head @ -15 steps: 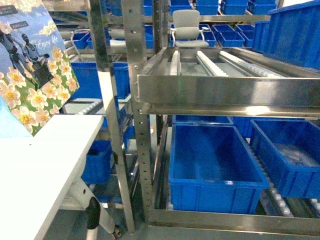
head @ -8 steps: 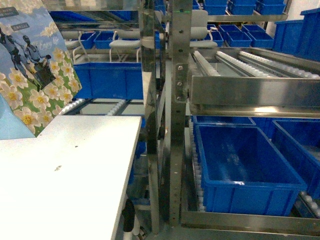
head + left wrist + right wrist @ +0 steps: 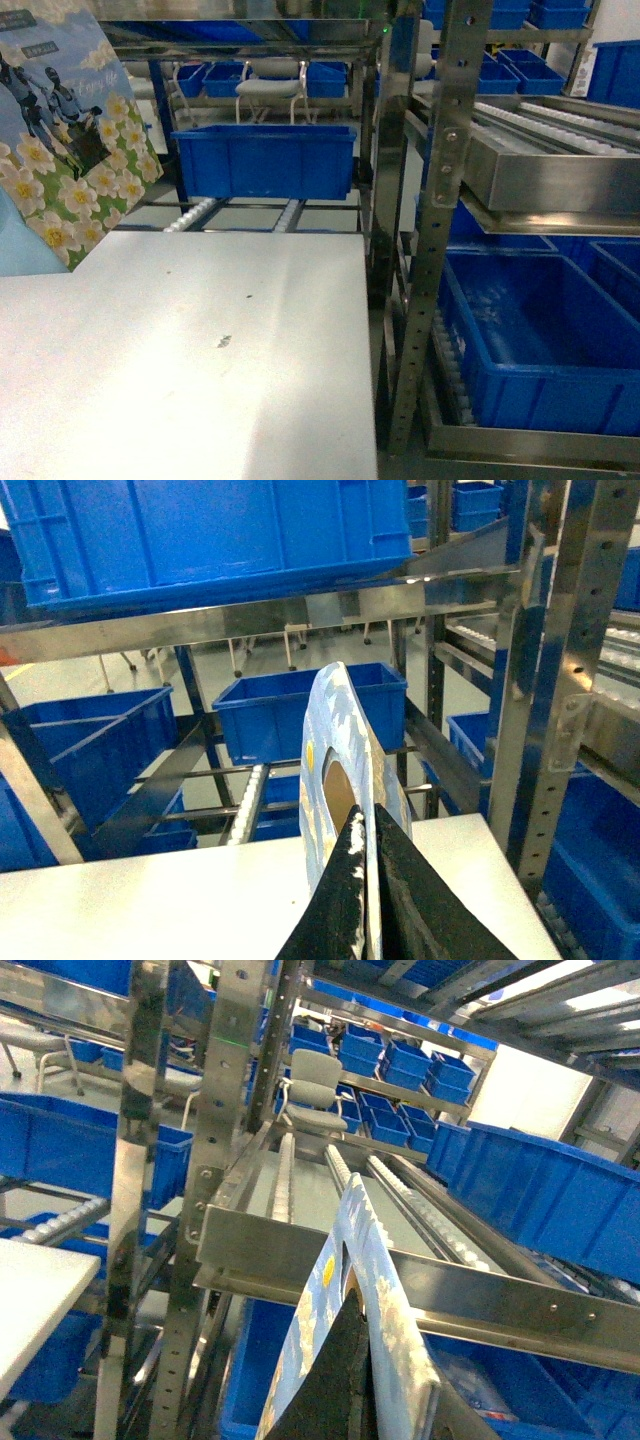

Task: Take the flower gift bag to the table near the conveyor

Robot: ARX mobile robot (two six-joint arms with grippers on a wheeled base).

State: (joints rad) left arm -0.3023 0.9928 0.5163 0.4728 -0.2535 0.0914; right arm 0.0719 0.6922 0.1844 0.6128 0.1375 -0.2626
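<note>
Flower gift bag (image 3: 62, 150) above white table (image 3: 200, 350), steel conveyor (image 3: 530, 170) beside

Table and conveyor racking, head view

The table (image 3: 180, 380) is a plain white-grey surface filling the lower left; its right edge runs beside a perforated steel upright of the conveyor (image 3: 440, 200). Two small dark specks (image 3: 224, 342) lie near the table's middle. A blue bin (image 3: 265, 160) sits on the roller lanes beyond the table's far edge. Further blue bins (image 3: 540, 350) rest on the racking's lower level, past the table's right edge.
</note>
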